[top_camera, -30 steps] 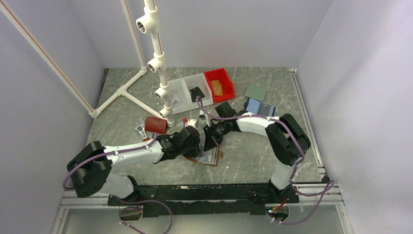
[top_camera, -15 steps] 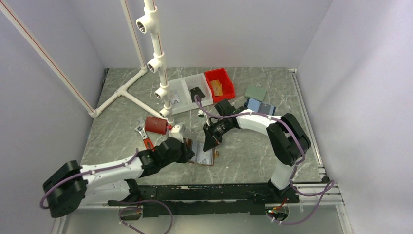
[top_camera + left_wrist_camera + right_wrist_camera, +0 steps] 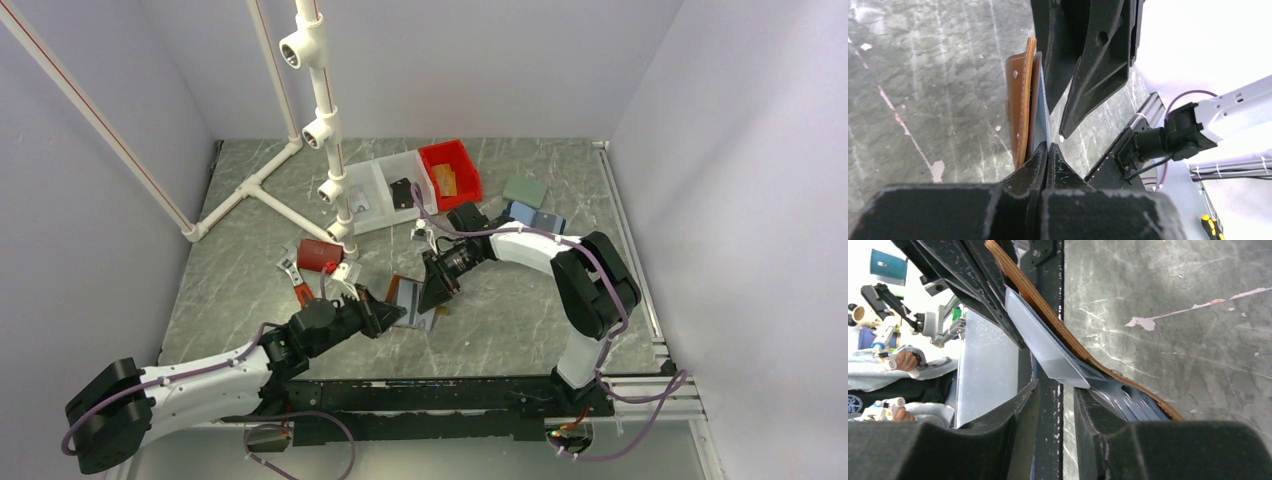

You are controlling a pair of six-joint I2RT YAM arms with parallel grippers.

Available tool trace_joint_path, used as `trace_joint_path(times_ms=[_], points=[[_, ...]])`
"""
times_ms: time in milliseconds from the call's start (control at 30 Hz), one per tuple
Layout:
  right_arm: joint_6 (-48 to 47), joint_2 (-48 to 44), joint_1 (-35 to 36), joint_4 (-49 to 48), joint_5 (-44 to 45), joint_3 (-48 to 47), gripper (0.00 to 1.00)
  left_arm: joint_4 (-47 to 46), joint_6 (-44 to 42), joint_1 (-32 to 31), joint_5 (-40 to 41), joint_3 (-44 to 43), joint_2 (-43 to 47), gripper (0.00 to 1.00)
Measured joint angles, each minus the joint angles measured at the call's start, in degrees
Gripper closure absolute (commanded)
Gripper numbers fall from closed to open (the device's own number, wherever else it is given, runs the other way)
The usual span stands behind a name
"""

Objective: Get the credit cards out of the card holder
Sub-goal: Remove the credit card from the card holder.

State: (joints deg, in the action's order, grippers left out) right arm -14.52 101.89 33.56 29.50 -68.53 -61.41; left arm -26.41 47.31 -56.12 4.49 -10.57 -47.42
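The left arm [image 3: 200, 375] has drawn back and the left gripper [image 3: 392, 315] has pinched shut on the card holder [image 3: 412, 303], now tilted up off the table [image 3: 520, 320], while the right gripper [image 3: 437, 298] has parted its jaws.

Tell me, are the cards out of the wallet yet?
Not yet. The left gripper pinches the brown leather card holder on edge. Its clear plastic sleeves stand out, at the open right gripper. No card lies loose, so pulling them free is left.
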Motion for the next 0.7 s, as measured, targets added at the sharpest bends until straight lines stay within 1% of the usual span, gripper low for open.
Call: trace_joint_path(times_ms=[133,467,533,700], points=[[0.0,-0.9,-1.22,0.04,-3.56,0.0,0.62,-3.02,-0.61,0.04,-1.62,0.37,-0.46,1.0],[-1.09,-3.13,-2.82,1.2,-10.69,0.0,0.62,-8.79,-1.22,0.07,-3.65,0.46,-0.35,1.0],[-1.97,-3.13,-2.82,1.99,-11.63,0.0,0.63,-9.6,-1.2,0.07,-3.85,0.76,-0.13,1.0],[-4.2,-3.13,-2.78,3.93,-13.53,-0.04,0.69,-10.64,-1.18,0.07,-4.46,1.29,0.98,1.0]])
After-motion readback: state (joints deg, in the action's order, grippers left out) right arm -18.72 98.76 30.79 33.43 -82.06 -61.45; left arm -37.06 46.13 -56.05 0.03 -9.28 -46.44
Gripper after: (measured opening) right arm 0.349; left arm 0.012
